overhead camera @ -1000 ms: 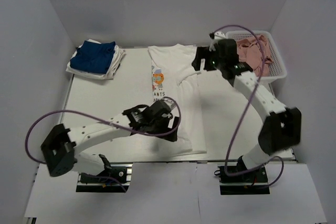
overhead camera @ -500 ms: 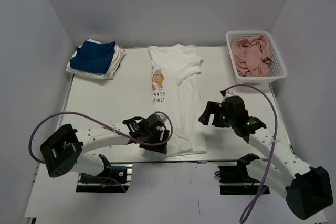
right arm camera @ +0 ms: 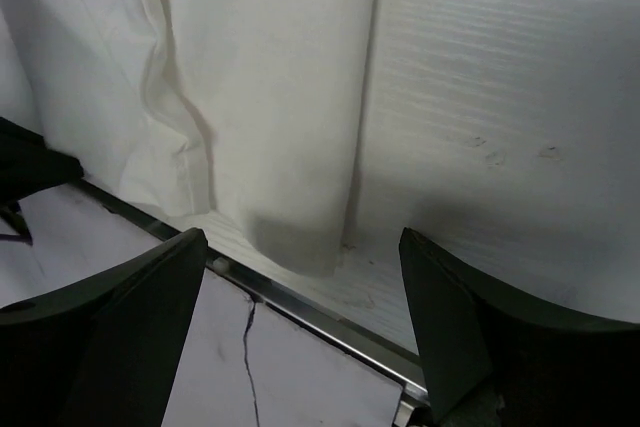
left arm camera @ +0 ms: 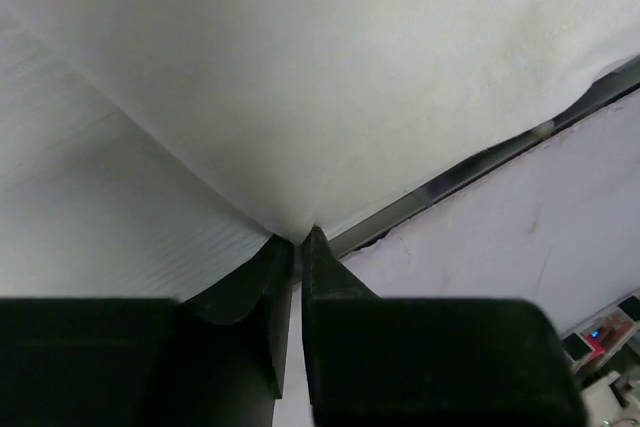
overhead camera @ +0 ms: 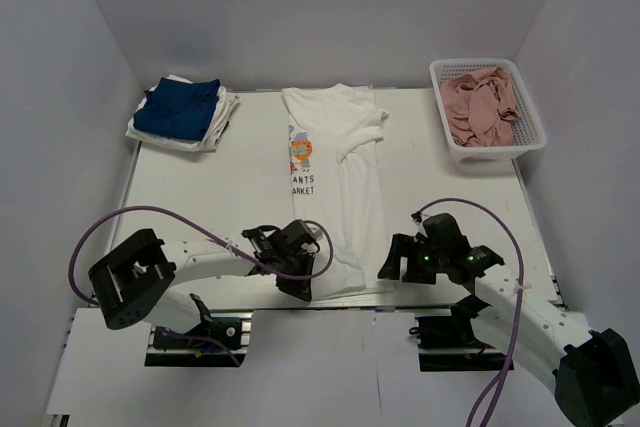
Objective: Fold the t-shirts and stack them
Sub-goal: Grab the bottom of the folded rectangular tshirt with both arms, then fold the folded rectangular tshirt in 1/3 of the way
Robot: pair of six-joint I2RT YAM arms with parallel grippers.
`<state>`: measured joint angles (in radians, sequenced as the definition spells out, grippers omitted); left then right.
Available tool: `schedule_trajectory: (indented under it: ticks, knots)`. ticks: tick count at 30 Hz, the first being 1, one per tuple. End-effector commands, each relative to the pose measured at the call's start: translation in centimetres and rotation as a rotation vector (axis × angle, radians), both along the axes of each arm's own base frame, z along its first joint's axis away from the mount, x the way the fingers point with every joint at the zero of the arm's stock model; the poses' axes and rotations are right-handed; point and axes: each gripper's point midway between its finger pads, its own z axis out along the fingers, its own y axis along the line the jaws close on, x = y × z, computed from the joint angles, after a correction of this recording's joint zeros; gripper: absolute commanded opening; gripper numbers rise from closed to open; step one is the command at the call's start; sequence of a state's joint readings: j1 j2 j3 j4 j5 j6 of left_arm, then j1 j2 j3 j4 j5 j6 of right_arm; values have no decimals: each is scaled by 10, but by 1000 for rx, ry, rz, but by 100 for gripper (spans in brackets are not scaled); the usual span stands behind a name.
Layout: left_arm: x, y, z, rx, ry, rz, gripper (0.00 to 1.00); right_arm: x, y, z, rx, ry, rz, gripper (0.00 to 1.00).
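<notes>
The white shirt (overhead camera: 335, 182) lies in the middle of the counter (overhead camera: 200, 197) as a long strip, its long axis running from the near edge away from the arms. The left pincer (overhead camera: 300, 282), nearly closed, pinches its near-left hem corner. The right pincer (overhead camera: 395, 265) gapes wide, with the near-right corner just ahead of it, ungripped.

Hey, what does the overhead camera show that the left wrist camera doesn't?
Only overhead: the folded pile topped by a blue shirt, the basket of pink clothes, and the right gripper. Only left wrist: the left gripper pinched shut on the near corner of the white shirt, seen close up. Both: that shirt and the table.
</notes>
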<state>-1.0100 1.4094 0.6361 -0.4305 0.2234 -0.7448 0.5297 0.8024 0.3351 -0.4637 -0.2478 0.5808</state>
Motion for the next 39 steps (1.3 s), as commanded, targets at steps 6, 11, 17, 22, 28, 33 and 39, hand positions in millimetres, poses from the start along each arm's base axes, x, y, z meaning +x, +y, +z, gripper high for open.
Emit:
schedule_trajectory:
  ticks: [6, 11, 17, 22, 28, 33, 39]
  knots:
    - [-5, 4, -1, -15, 3, 16, 8, -31, 10, -15, 72, 127, 43, 71]
    - [-3, 2, 1, -23, -2, 16, 0, -33, 7, -23, 47, 137, 49, 44]
    - [2, -2, 7, -49, -30, 21, 0, -21, 12, -18, 57, 76, 40, 0]
    - [30, -6, 36, -72, -191, 54, 0, 19, 30, 21, 115, -121, 63, 0]
    - [102, -6, 84, -75, -477, 247, 0, 78, 39, 67, 113, -346, -31, 0]
    - [146, -7, 107, -70, -631, 366, 0, 129, 35, 100, 77, -514, -163, 0]
    - [218, -6, 136, 33, -777, 450, 0, 183, 46, 129, 54, -606, -245, 0]
